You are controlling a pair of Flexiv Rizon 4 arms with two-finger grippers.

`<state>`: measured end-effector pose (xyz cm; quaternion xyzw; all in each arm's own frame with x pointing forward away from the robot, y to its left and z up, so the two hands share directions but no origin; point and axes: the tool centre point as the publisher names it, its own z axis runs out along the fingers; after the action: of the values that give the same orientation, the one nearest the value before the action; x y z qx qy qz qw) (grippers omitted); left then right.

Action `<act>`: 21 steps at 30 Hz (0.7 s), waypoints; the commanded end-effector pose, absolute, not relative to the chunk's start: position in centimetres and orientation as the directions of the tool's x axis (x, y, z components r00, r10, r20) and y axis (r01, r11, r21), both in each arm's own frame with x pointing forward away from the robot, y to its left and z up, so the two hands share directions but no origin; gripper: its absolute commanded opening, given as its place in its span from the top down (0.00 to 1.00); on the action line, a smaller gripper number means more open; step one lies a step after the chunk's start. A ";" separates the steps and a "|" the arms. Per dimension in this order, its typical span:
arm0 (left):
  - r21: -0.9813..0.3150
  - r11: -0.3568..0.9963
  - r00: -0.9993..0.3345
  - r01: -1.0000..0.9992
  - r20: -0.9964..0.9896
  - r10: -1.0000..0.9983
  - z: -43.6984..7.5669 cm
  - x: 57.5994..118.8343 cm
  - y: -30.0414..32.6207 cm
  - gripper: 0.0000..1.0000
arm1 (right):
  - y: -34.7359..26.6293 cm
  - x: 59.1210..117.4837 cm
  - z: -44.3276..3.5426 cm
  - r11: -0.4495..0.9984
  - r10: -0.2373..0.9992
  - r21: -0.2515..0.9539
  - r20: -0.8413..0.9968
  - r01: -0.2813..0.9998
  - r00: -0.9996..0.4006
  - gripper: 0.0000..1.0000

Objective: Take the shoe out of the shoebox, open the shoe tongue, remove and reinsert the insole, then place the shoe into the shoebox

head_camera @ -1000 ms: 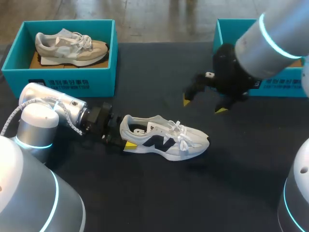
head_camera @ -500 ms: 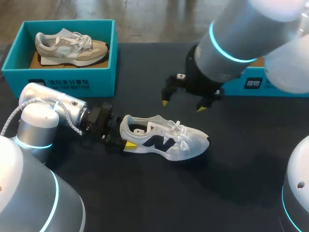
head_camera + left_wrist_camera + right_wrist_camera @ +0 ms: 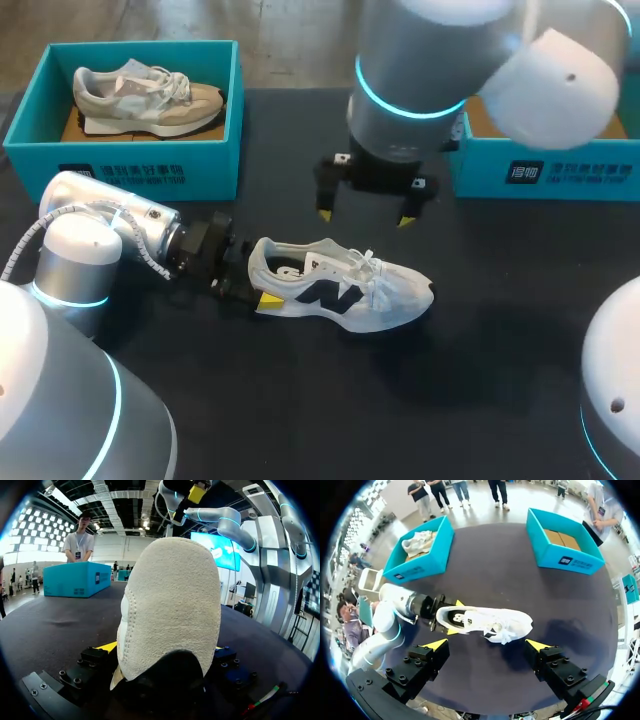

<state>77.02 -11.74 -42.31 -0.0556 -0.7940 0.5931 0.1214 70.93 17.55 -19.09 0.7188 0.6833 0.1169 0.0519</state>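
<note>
- Shoe (image 3: 340, 285): the white trainer with the dark side mark lies on its sole on the dark worktop (image 3: 500, 340), heel toward the left arm. It is in the same place as a second ago.
- The left gripper (image 3: 258, 282) is as before, its fingers clamped on the shoe's heel from two sides.
- The right arm (image 3: 420, 60) has swept in from the right edge of the head view to the middle. The right gripper (image 3: 364, 215), which was near the right shoebox (image 3: 545, 172), now hangs over the worktop just behind the shoe's laces.
- Its fingers are spread wide with nothing between them. In the right wrist view the shoe (image 3: 485, 622) lies ahead of the right gripper (image 3: 487, 644).
- Two shoes: the white one on the worktop, and a beige shoe (image 3: 150, 95) lying in the left shoebox (image 3: 120, 165).
- Two teal shoeboxes, one at each far corner of the worktop, both open.
- Two grippers, each with two yellow tips.
- In the head view the right arm covers much of the right shoebox; the right wrist view shows brown card inside it (image 3: 560, 542).
- In the head view only the near yellow tip of the left gripper shows; the other is behind the heel.
- In the left wrist view the heel (image 3: 170, 610) blocks the rest of the shoe, with a yellow tip on each side of it.
- The insole can be made out in the right wrist view.
</note>
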 end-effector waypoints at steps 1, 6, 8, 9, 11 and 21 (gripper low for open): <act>-0.955 0.293 -0.964 -0.056 0.128 0.232 -42.2 77.0 -11.7 1.00 | 19.0 70.9 -19.4 -0.030 0.999 0.225 -0.031 0.974 0.038 0.00; -0.955 0.293 -0.964 -0.056 0.128 0.232 -42.2 77.0 -11.7 1.00 | 20.6 71.0 -20.8 0.000 1.000 0.217 -0.021 0.976 0.005 0.00; -0.955 0.293 -0.964 -0.056 0.128 0.232 -42.2 77.0 -11.7 1.00 | 21.3 71.1 -21.4 0.011 1.000 0.216 -0.028 0.976 -0.005 0.00; -0.955 0.293 -0.964 -0.056 0.128 0.232 -42.2 77.0 -11.7 1.00 | 21.5 71.2 -21.5 0.018 0.999 0.219 -0.032 0.975 -0.011 0.00; -0.955 0.293 -0.964 -0.056 0.128 0.232 -42.2 77.0 -11.7 1.00 | 22.0 71.4 -22.0 0.024 0.999 0.221 -0.043 0.975 -0.014 0.00; -0.955 0.293 -0.964 -0.056 0.128 0.232 -42.2 77.0 -11.7 1.00 | 24.3 72.1 -23.8 0.020 0.984 0.231 -0.176 0.973 0.022 0.00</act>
<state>77.02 -11.74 -42.31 -0.0557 -0.7940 0.5931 0.1214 71.86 22.67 -22.99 0.6947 0.7098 0.0772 0.0870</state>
